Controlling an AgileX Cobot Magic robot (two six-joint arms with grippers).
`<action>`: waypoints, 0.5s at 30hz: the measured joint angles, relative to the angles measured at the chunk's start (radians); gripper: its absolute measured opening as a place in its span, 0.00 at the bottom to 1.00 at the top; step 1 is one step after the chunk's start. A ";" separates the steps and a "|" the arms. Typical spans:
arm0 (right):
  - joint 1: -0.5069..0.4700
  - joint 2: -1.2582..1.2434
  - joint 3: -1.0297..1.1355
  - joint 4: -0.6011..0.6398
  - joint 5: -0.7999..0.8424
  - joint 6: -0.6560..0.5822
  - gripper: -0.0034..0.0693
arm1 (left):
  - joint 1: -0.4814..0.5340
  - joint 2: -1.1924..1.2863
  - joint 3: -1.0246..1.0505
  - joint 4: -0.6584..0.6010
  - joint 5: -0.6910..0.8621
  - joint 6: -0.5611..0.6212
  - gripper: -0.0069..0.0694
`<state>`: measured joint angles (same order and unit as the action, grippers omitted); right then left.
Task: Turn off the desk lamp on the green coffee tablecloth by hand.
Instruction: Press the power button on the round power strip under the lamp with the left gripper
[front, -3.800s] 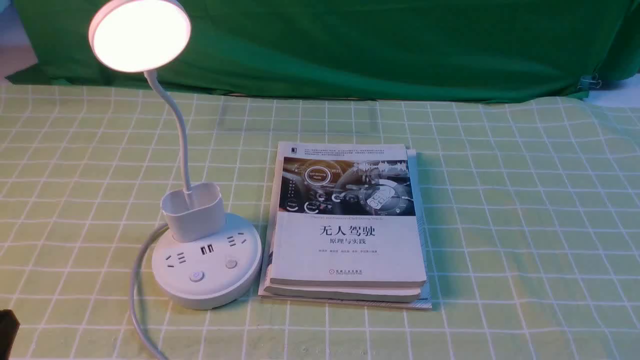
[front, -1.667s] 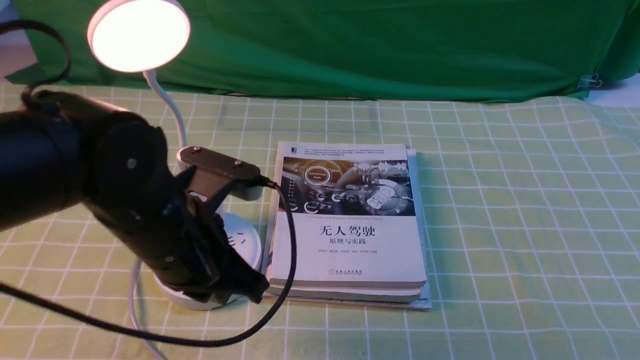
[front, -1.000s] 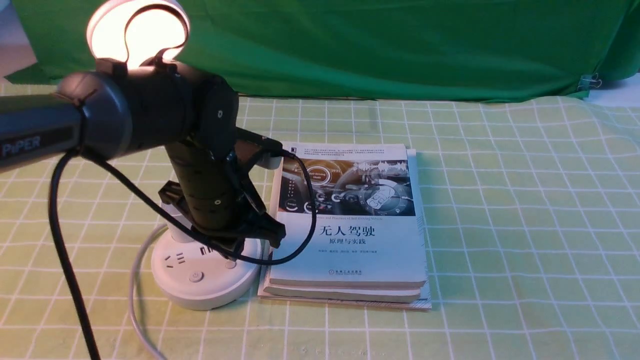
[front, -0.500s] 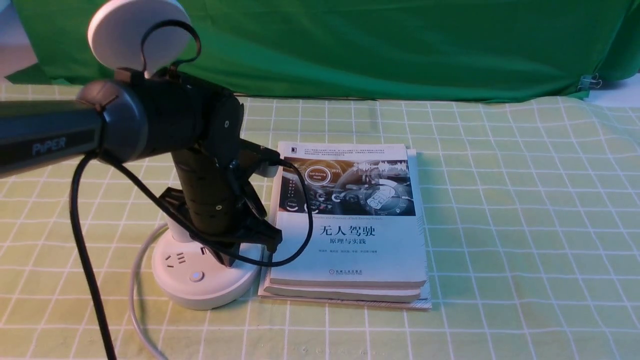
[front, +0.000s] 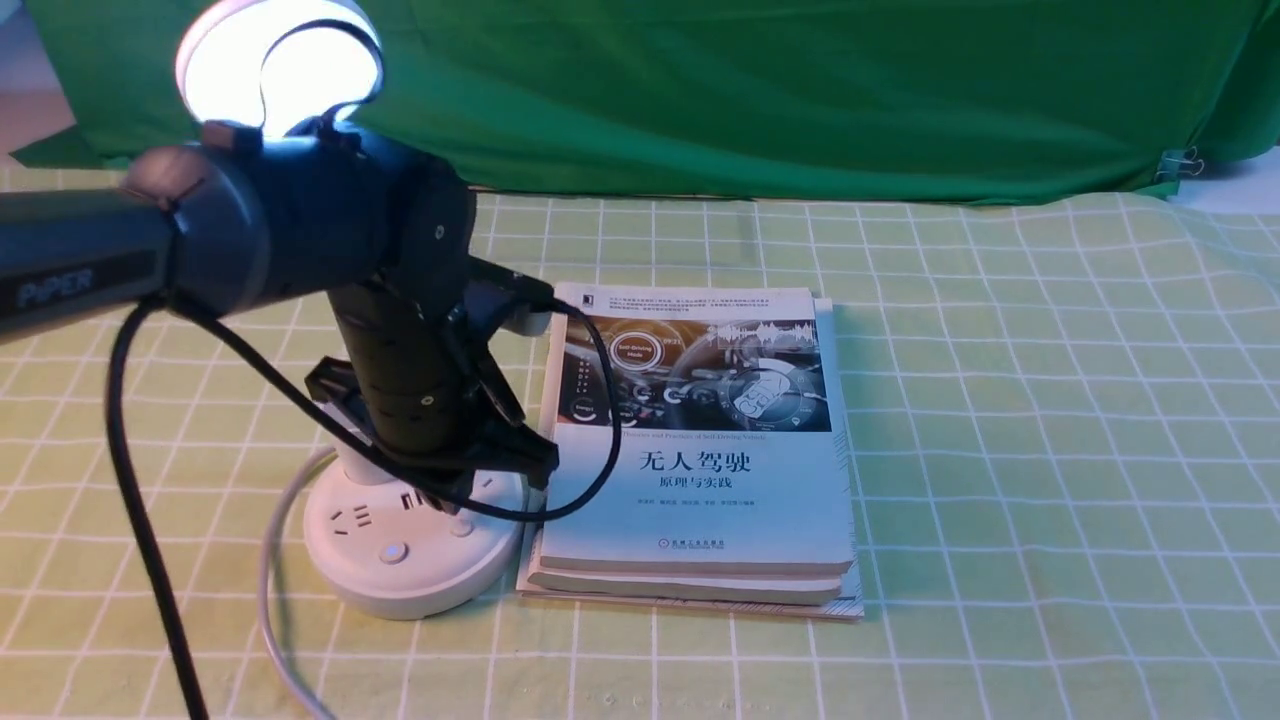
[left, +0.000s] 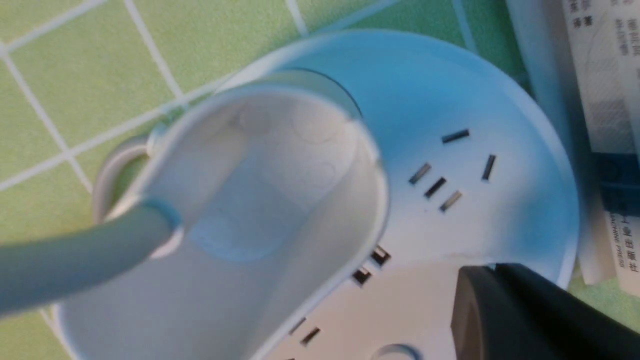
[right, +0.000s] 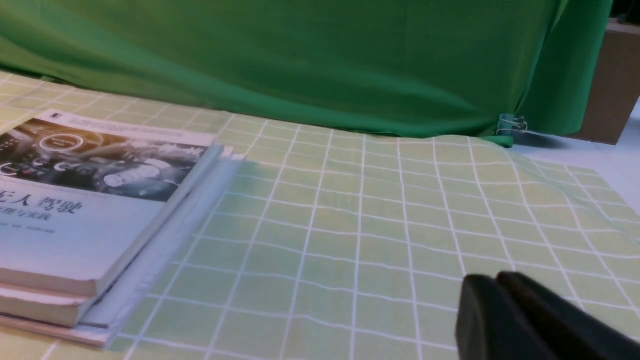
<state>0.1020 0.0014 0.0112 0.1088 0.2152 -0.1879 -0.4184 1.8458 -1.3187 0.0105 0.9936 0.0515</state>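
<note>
- Green coffee tablecloth (front: 1000, 400): light yellow-green with a white grid, covers the whole work surface. A plain dark green backdrop (front: 800, 100) hangs behind it.
- Left arm (front: 250, 230): dark, marked "PiPER", reaches in from the left. Its wrist points down over the lamp base, with a black cable (front: 140, 520) looping round it.
- Stack of books (front: 700, 500): lies flat mid-cloth, its left edge just beside the lamp base.
- Desk lamp (front: 400, 570): stands on the cloth left of the books. Its disc head (front: 225, 70) is at upper left, glowing bright white.
- Left gripper (front: 447, 497): tip just above the base's right-hand button (front: 461, 527); contact cannot be told. Fingers look pressed together, holding nothing.
- Right gripper (right: 492, 290): low over bare cloth, well right of the books, fingers together, holding nothing.
- Left-hand button (front: 392, 552): shows a faint blue glow.
</note>
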 joint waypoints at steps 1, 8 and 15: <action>0.000 0.000 0.000 0.000 0.000 0.000 0.09 | 0.000 -0.006 0.000 0.000 0.000 0.000 0.09; 0.000 0.000 0.000 0.000 0.000 0.000 0.09 | 0.000 0.003 0.001 -0.011 0.000 0.000 0.09; 0.000 0.000 0.000 0.000 0.000 0.000 0.09 | 0.000 0.063 0.001 -0.029 -0.006 0.004 0.09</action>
<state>0.1020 0.0014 0.0112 0.1088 0.2152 -0.1879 -0.4184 1.9087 -1.3177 -0.0183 0.9878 0.0551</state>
